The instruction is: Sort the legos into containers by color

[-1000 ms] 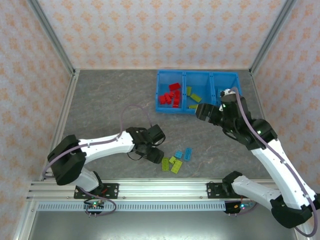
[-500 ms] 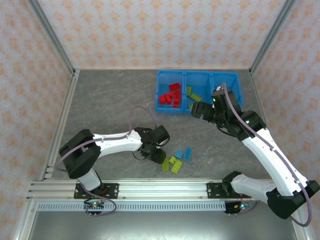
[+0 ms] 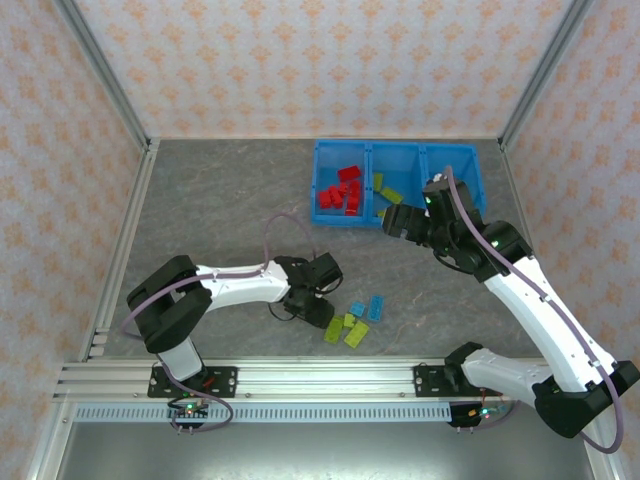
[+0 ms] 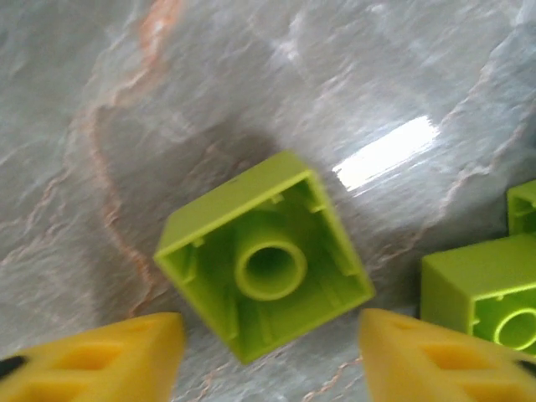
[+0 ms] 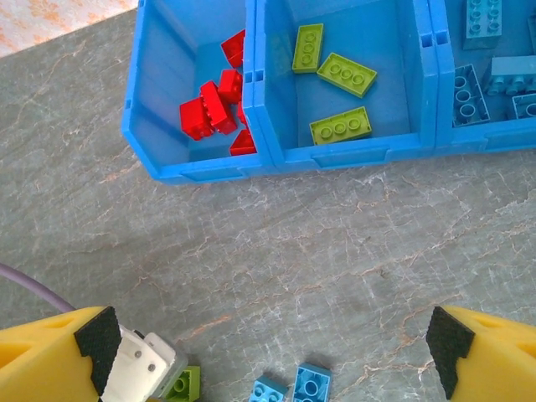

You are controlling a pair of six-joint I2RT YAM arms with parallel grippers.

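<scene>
Lime lego [image 4: 266, 266], underside up, before spread jaws of left tool [image 4: 268, 335]

Tabletop [image 3: 220, 200]: grey stone-look with pale veins, under and ahead of the left fingers [image 4: 100, 356].
Glare [image 4: 385, 151]: bright white patch on that surface, ahead of the fingers, toward the right one.
Walls [image 3: 300, 60]: pale wallpaper, orange motifs, three sides.
Posts [image 3: 103, 70]: silver metal, back corners.
Rail [image 3: 330, 375]: silver, slotted, near edge.
</scene>
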